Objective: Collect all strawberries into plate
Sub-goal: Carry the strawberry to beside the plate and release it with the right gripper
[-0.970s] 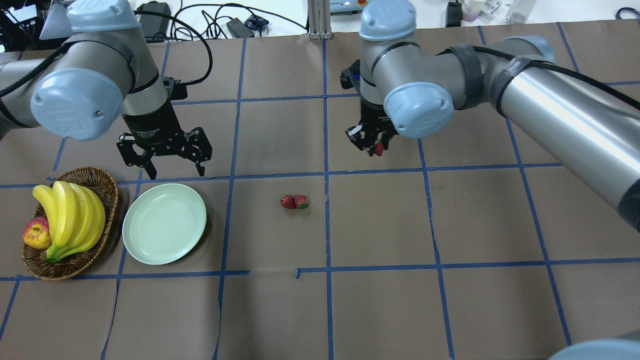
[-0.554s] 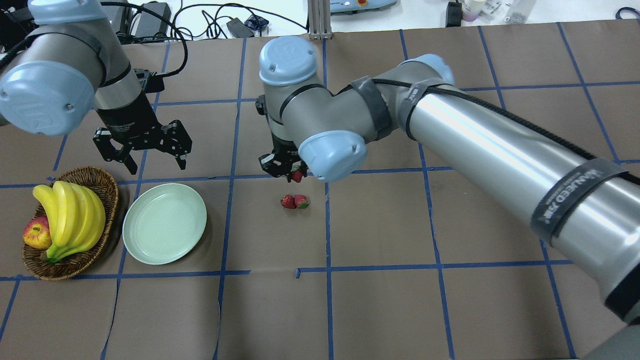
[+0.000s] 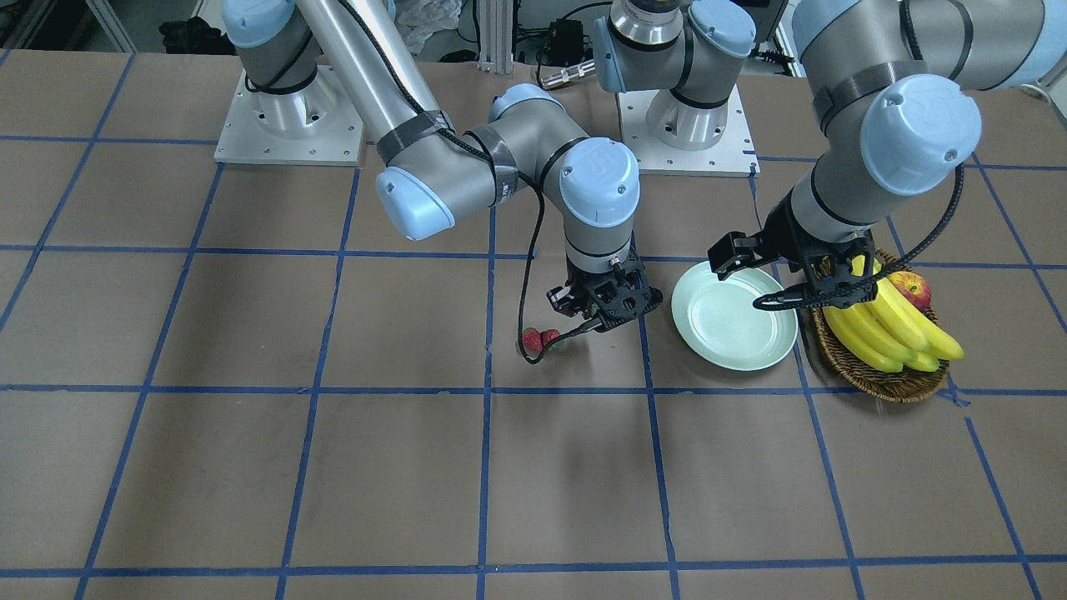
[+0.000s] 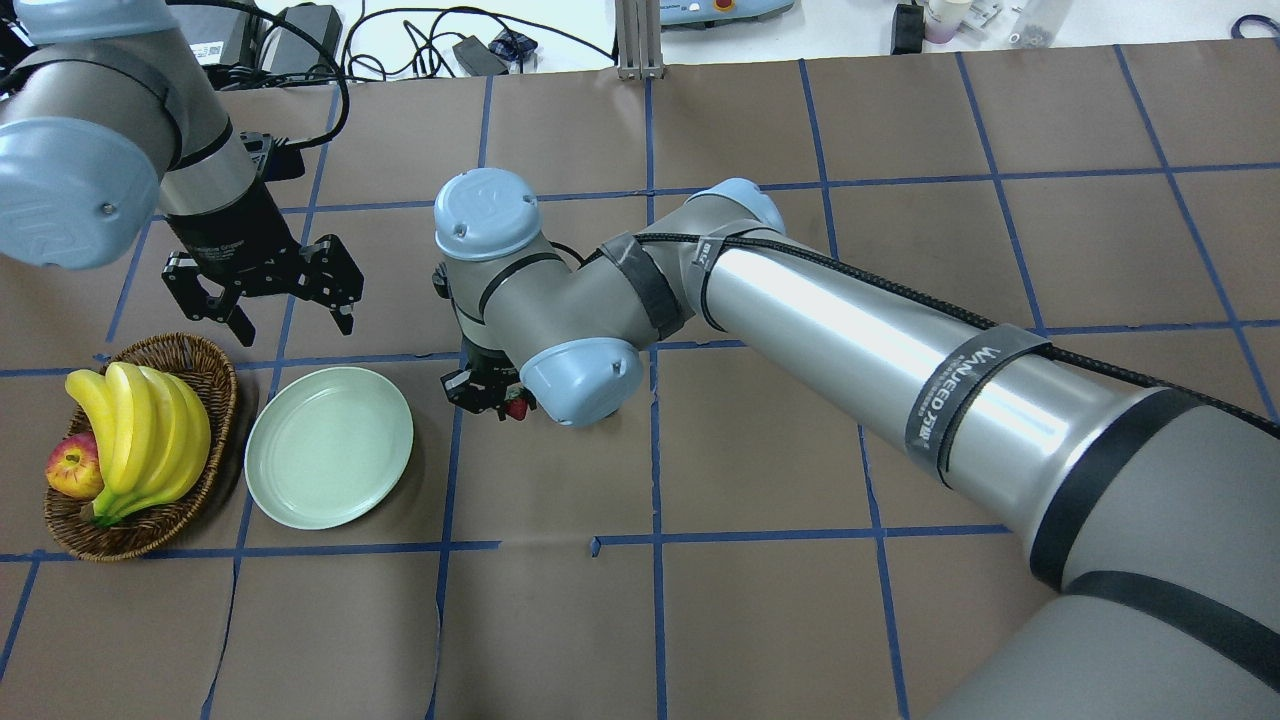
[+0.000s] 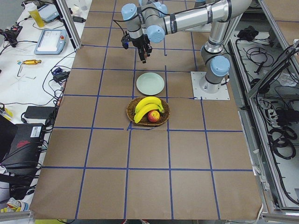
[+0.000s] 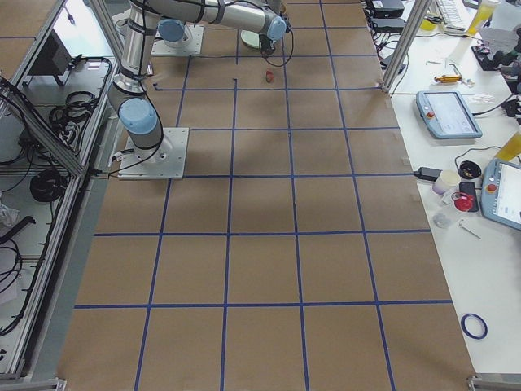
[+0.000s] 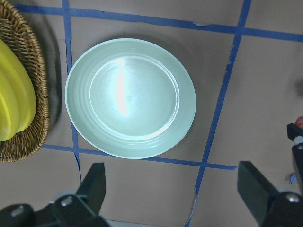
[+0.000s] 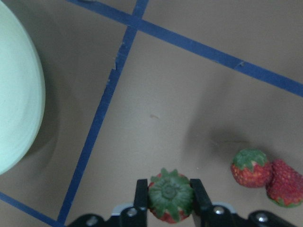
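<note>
One strawberry [image 4: 517, 409] is clamped between the two fingers of the right end effector [image 8: 169, 187], pinched across its red body with the green cap facing up toward the wrist camera. It hangs above the brown paper counter [image 4: 760, 450], near the plate [image 4: 329, 446] but not yet over it; a strip of counter and a blue tape line lie between them. The plate is pale green, round and shallow, and has nothing on it. The other two strawberries [image 8: 262, 175] lie touching each other on the counter, on the far side of the held berry from the plate. The left end effector [image 4: 293, 325] hovers beside the plate's back edge, its fingers spread wide and holding nothing. A wicker basket [image 4: 200, 350] of bananas [image 4: 140, 430] sits just beside the plate on its other side. The berries are probably very light and small, with a bumpy skin that grips well, and perhaps soft, so a gentle pinch across the widest part of the body suits them. Because the resting pair touch, taking one is likely to nudge the other.
</note>
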You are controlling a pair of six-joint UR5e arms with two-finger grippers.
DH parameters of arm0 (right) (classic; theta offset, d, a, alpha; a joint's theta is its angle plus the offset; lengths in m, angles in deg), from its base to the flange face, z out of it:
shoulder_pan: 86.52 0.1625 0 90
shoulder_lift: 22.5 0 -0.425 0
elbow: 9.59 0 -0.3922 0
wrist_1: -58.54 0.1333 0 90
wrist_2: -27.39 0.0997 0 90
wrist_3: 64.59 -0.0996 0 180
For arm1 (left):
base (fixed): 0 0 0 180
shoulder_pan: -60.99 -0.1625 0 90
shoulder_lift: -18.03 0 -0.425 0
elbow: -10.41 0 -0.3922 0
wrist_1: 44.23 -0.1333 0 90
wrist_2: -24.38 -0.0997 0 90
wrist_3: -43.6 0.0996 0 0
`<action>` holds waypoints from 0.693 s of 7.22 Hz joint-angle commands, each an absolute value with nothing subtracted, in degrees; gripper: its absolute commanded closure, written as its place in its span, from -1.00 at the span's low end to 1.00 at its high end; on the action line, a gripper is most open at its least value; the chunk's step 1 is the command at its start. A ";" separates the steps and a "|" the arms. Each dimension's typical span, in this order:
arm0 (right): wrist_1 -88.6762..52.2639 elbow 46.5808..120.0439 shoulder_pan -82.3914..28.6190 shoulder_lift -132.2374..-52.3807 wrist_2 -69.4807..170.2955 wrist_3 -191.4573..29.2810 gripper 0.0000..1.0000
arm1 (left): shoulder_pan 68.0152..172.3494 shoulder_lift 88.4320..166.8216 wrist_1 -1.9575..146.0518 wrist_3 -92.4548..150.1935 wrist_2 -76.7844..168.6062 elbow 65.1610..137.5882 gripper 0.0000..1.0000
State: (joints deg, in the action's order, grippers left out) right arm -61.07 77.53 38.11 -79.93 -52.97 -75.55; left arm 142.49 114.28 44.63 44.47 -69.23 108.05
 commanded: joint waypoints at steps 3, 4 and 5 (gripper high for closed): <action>-61.78 77.50 38.37 -76.64 -52.77 -75.31 -0.54 | 142.46 114.27 44.80 44.48 -69.23 108.23 -1.00; -61.61 77.42 38.37 -76.99 -52.77 -75.22 -1.00 | 142.46 114.27 44.80 44.48 -69.23 108.31 -1.00; -61.34 76.98 38.29 -77.43 -53.03 -75.22 -1.00 | 142.46 114.27 44.63 44.48 -69.14 108.23 -1.00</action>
State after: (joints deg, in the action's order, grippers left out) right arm -61.59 77.33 38.37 -77.04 -52.83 -75.26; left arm 142.46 114.27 44.75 44.48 -69.20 108.26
